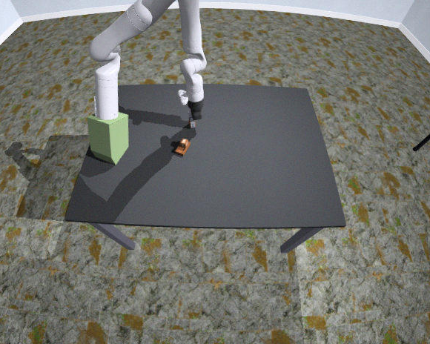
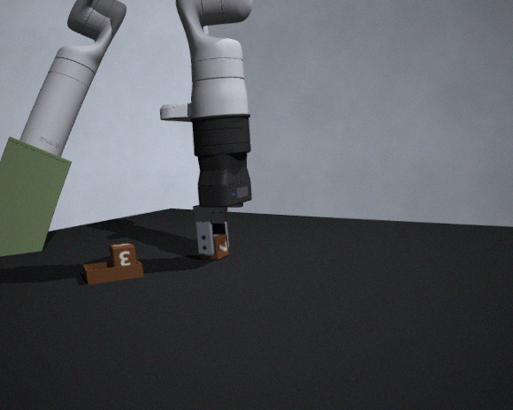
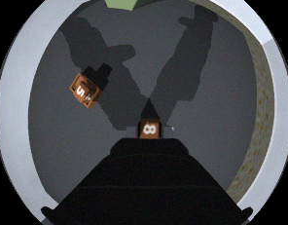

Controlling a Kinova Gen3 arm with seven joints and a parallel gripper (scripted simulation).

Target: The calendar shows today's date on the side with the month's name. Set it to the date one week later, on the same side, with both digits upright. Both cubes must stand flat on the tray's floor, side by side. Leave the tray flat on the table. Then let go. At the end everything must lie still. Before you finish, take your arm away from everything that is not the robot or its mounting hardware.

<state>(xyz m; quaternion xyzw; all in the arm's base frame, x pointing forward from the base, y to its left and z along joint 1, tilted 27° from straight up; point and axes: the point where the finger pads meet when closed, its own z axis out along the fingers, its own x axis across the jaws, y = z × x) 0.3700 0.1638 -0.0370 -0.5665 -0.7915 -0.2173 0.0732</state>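
My pincer [image 1: 193, 122] [image 2: 213, 248] [image 3: 149, 127] stands about half open, astride one cube [image 2: 222, 247] [image 3: 150, 133] on the surface [image 1: 253, 159] [image 2: 319, 309] [image 3: 189, 121] beyond the tray [image 1: 179, 151] [image 2: 111, 276] [image 3: 77, 81] — whether gripping, I cannot tell; a loose hold could let it slip or twist.

On the table [image 1: 245, 159] [image 2: 293, 331] [image 3: 189, 116] there is one tray [image 1: 181, 151] [image 2: 111, 275] [image 3: 74, 88], and there are two cubes: one cube standing in that tray [image 1: 184, 142] [image 2: 124, 256] [image 3: 82, 92], and one cube outside it [image 2: 222, 246] [image 3: 150, 129]. There is also one green pedestal block [image 1: 118, 139] [image 2: 25, 199] [image 3: 122, 3]. A single arm [image 1: 107, 90] [image 2: 56, 102] ends in one pair of jaws, which makes two fingers [image 2: 204, 239].
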